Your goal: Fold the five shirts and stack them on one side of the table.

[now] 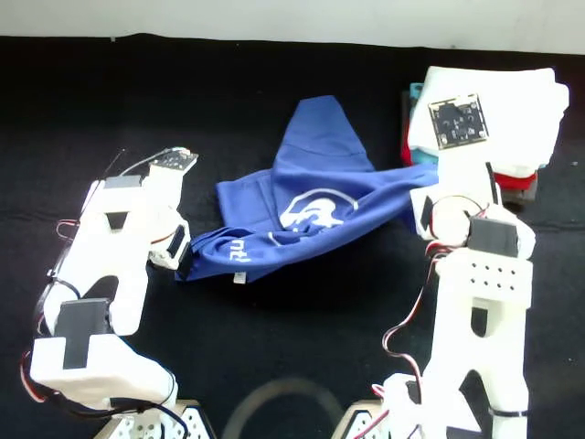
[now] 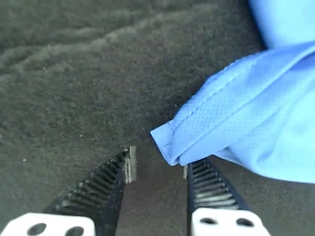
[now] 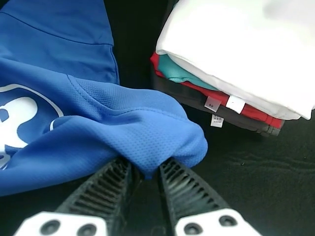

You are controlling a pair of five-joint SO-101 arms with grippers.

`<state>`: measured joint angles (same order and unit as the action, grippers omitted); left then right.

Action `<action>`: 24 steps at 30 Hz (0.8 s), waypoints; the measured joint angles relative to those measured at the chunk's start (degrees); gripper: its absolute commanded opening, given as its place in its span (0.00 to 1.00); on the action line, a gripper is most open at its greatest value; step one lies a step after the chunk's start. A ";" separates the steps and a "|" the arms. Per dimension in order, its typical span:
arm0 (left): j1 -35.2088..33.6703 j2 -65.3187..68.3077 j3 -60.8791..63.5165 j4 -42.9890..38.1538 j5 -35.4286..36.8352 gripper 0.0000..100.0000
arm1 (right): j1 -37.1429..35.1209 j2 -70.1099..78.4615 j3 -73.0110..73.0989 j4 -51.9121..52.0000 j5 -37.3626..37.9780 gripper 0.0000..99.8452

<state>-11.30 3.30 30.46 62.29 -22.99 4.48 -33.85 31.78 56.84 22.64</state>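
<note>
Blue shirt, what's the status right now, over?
Left gripper open, corner of blue shirt at its tips. Right gripper shut on the shirt's other end. Shirt crumpled, not yet folded. Stack of folded shirts close beside, not blocking.

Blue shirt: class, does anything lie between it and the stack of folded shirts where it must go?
Nothing visible does. Only bare black table separates the blue shirt from the stack. The right gripper sits at the shirt's stack-side end.

Lower stacked shirts (image 3: 189, 74) mostly beneath white shirt (image 3: 246, 44).
</note>
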 measured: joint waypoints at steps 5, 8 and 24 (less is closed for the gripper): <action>4.22 0.00 0.18 -1.49 3.16 0.17 | 0.00 0.00 0.00 0.00 -0.18 0.01; 6.86 0.18 0.18 -2.81 4.66 0.17 | 0.00 0.00 0.00 0.00 -0.18 0.01; 8.00 -5.01 -23.56 26.11 5.36 0.01 | 0.35 0.00 -2.02 7.12 -1.67 0.01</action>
<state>-3.30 -1.71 6.90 88.40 -17.63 4.84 -33.85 29.76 63.96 20.97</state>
